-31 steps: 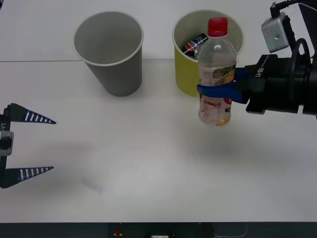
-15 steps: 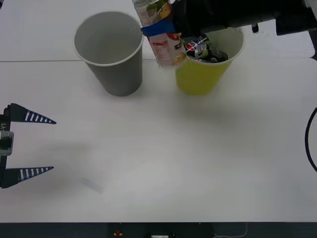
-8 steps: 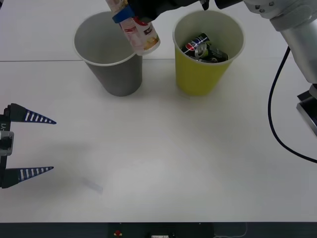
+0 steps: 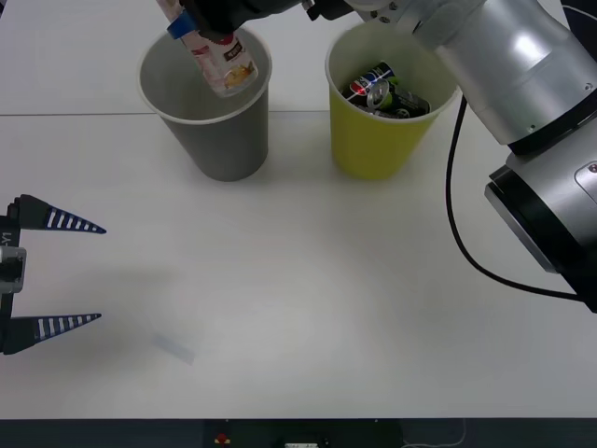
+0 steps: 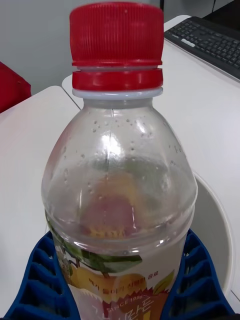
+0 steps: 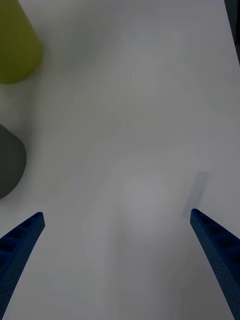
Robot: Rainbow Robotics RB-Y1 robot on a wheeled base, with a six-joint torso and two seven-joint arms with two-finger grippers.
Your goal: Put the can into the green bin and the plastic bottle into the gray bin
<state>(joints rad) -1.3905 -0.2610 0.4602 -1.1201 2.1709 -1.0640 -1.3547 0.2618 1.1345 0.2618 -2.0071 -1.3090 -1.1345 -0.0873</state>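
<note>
The plastic bottle (image 4: pixel 219 58), clear with a red cap, hangs tilted over the mouth of the gray bin (image 4: pixel 207 140), its lower end just inside the rim. My right gripper (image 4: pixel 185 22) is shut on the bottle (image 5: pixel 117 165), with blue fingers (image 5: pixel 32 287) pressed on both sides of the label. The green bin (image 4: pixel 373 149) stands to the right of the gray one and holds a dark can (image 4: pixel 381 87) among other cans. My left gripper (image 4: pixel 56 273) waits open at the table's left edge, holding nothing. In the left wrist view, the green bin (image 6: pixel 15 45) and gray bin (image 6: pixel 7 165) show.
My right arm reaches across above the green bin, and its black cable (image 4: pixel 454 196) loops down on the right. A small clear scrap (image 4: pixel 174 348) lies on the white table near the front left. A keyboard (image 5: pixel 210 37) sits on a desk beyond.
My right arm has carried the bottle up and left, from in front of the green bin to over the gray bin's mouth, tilting it. The left arm has not moved.
</note>
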